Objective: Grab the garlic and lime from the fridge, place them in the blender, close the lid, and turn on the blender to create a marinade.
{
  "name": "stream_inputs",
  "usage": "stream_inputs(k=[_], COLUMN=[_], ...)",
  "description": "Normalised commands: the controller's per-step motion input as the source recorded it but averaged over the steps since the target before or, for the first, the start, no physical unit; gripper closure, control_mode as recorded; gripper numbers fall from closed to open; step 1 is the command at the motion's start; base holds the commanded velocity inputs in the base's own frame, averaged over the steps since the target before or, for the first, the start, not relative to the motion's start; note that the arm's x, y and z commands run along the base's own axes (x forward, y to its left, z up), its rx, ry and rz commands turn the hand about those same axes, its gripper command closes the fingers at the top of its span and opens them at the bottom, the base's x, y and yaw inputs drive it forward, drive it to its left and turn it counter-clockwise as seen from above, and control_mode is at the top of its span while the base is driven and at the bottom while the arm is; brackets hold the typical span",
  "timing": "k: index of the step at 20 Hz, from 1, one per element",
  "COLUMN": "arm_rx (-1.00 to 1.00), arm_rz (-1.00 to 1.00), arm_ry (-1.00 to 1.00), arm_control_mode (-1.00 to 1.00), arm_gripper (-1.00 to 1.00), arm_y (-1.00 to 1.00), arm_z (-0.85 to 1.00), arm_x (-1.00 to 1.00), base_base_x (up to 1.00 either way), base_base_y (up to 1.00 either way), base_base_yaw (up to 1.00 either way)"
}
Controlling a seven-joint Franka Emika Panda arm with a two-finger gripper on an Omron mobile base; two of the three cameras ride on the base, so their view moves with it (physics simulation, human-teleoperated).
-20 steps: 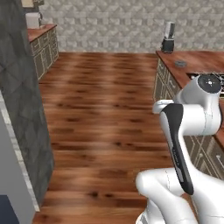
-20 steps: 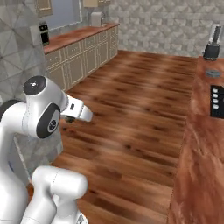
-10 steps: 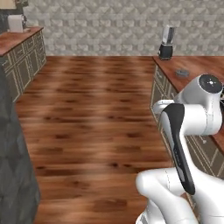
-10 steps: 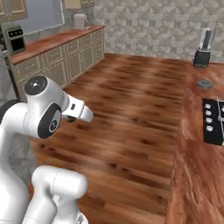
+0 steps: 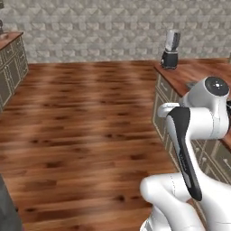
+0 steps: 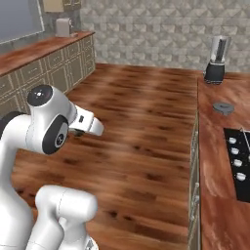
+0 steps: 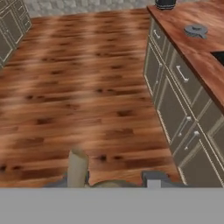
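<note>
The blender stands at the far end of the wooden counter on the right, its jug without a cap. The lid lies flat on the counter, nearer than the blender. My gripper hangs over the wooden floor, left of the counter's cabinets. Between its fingertips sit a tan stub and a rounded pale edge that look like the garlic. The lime is out of view. A grey edge of the wall shows at the lower left.
Grey cabinet fronts run under the right counter, which carries a stove with white knobs. A second counter with a pale appliance lines the far left wall. Wide wooden floor lies between.
The whole scene has shifted as the base moves: the fridge has slid off to the left and the blender counter has come nearer. The arm keeps its pose.
</note>
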Motion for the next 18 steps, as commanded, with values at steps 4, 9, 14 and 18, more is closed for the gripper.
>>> stream_inputs(k=[4, 9, 14, 18], arm_rx=[0.0, 0.0, 0.0, 0.0], arm_rz=[0.0, 0.0, 0.0, 0.0], arm_ry=[0.0, 0.0, 0.0, 0.0], arm_control_mode=[1.0, 1.0, 1.0, 1.0], arm_gripper=[1.0, 1.0, 1.0, 1.0], arm_y=[0.0, 0.0, 0.0, 0.0], arm_z=[0.0, 0.0, 0.0, 0.0], arm_x=[0.0, 0.0, 0.0, 0.0], base_base_x=[1.0, 1.0, 1.0, 1.0], base_base_y=[0.46, 0.46, 0.52, 0.54], base_base_yaw=[-0.22, -0.22, -0.23, -0.29])
